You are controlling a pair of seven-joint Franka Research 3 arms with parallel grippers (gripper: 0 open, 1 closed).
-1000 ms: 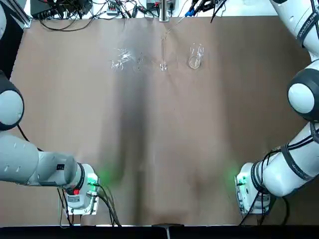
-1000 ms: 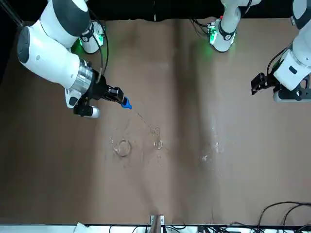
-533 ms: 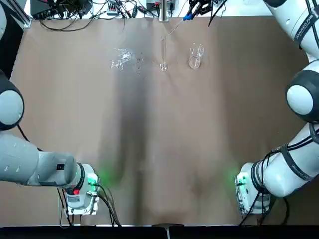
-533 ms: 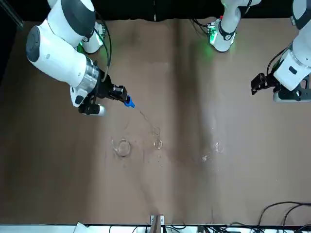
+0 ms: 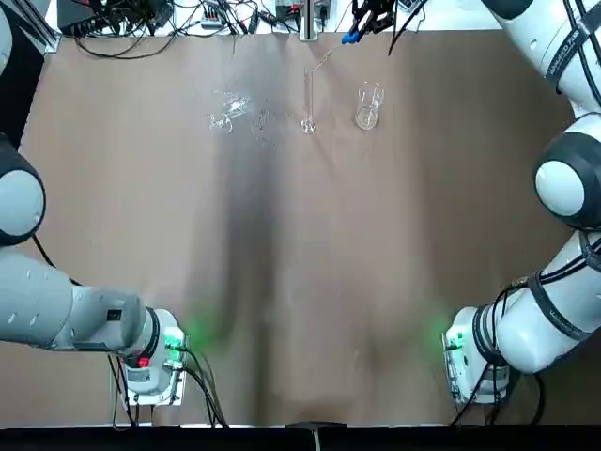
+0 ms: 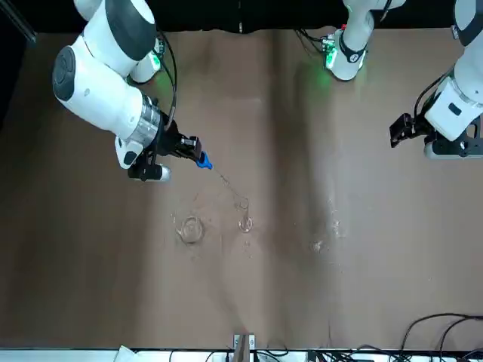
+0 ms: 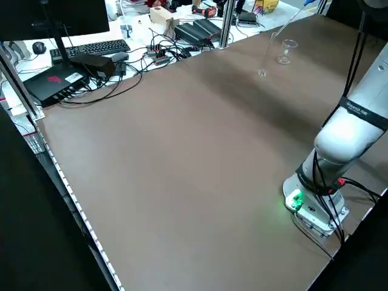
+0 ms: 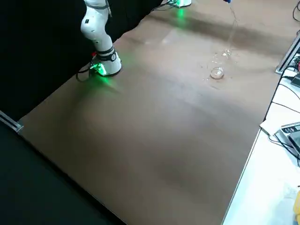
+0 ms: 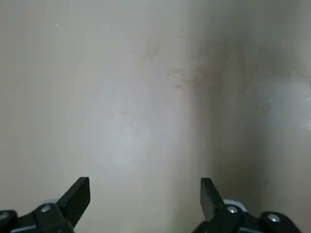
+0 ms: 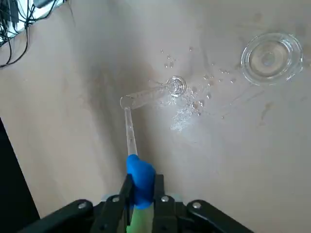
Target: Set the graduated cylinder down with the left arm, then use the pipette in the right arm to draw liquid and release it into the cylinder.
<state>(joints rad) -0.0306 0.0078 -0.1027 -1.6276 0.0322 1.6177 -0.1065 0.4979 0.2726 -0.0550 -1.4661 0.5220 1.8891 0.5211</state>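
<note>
The graduated cylinder (image 5: 308,101) stands upright on its small foot at the far middle of the brown table (image 5: 310,282), also seen as the cylinder (image 6: 244,214) (image 10: 151,94). My right gripper (image 6: 194,154) hovers above and beside it, shut on the blue bulb of the pipette (image 10: 139,175). The pipette (image 6: 220,178) slants down, and its thin tip meets the cylinder's mouth. My left gripper (image 9: 145,194) stays open over bare table, far from the glassware, and shows as the right-hand gripper (image 6: 404,129) in the front view.
A short clear beaker (image 5: 367,107) stands just right of the cylinder, also the beaker (image 10: 270,57). Small clear glass pieces (image 5: 230,111) lie to its left. Droplets (image 10: 185,110) speckle the table near the cylinder's foot. Cables and gear (image 5: 178,15) and a metal post (image 5: 308,19) line the far edge.
My right arm has shifted slightly toward the cylinder, carrying the pipette with it. The left arm, cylinder and beaker have not moved.
</note>
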